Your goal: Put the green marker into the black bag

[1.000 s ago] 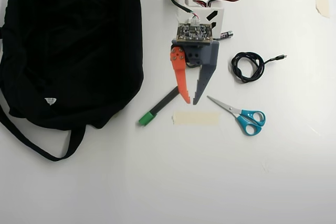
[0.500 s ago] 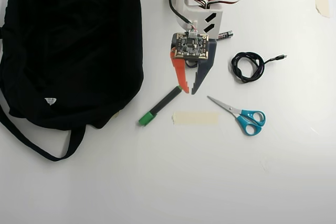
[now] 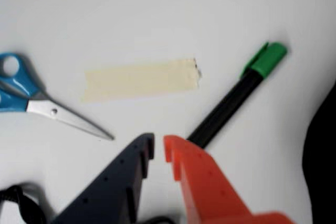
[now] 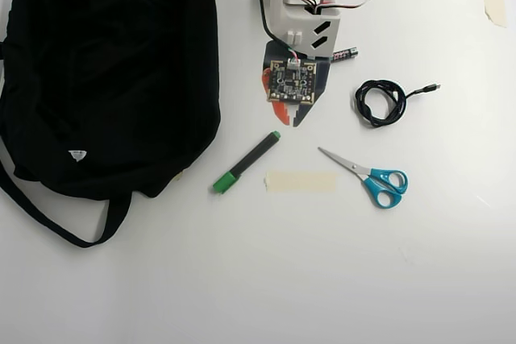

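The gripper (image 3: 159, 148) sits at the bottom of the wrist view, at about 6 o'clock. Its dark blue finger and orange finger are almost together, with just a thin gap between them. It holds nothing.

The green marker (image 3: 236, 94) lies just past the orange finger and runs up toward 2 o'clock. Its near black end is right by the orange tip. Its green cap is at the far end. In the overhead view the marker (image 4: 247, 161) lies flat on the table (image 4: 322, 279), below the gripper (image 4: 289, 121), at about 7 o'clock from it.

In the wrist view, a strip of tape (image 3: 142, 80) is stuck to the table at 12 o'clock. Blue scissors (image 3: 37, 103) lie at 9 o'clock there.

The black bag (image 4: 113, 70) is farthest, off at 9 o'clock in the overhead view, well apart from the marker.

What could go wrong? The fingers are too close to fit around the marker. If the gripper comes down like this, I think it would bump the round marker and make it roll away. A grab at the very end could also let the marker tip and slip out on the way to the bag.
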Motion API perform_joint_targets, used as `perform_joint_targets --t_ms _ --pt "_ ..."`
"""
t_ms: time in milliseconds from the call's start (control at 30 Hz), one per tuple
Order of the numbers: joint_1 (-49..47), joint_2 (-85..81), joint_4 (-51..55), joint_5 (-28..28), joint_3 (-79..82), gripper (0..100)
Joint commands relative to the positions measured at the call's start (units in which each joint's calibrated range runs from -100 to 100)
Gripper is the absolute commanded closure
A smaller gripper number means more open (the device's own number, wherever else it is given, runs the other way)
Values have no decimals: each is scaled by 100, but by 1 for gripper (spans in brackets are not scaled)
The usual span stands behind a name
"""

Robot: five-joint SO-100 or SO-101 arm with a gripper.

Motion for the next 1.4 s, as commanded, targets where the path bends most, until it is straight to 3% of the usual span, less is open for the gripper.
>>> perform_joint_targets --t_ms 0,400,1367 --pt "2 -45 195 30 -161 98" --pt "-35 -45 686 30 -161 98" --pt "-13 -54 625 -12 -161 98"
